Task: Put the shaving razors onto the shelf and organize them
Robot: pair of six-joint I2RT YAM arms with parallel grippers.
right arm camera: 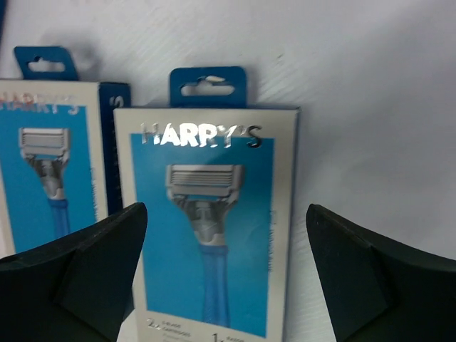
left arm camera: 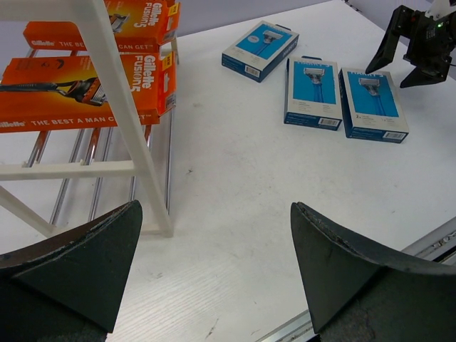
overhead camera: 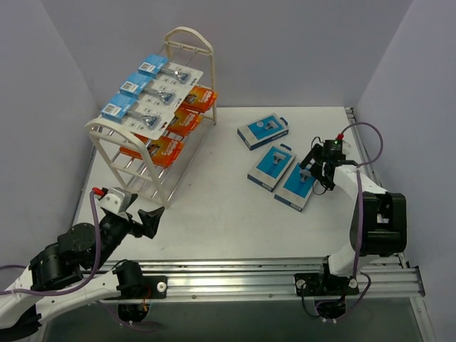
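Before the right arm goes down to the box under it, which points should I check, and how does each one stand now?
1. The right tool is open: ok.
2. It hangs above the nearest blue box, roughly lined up: ok.
3. Finger room beside the neighbouring box: cannot tell, the gap is narrow.
4. The left tool is open, off by the shelf: ok.
5. Bare rods on the shelf below the orange boxes: ok.
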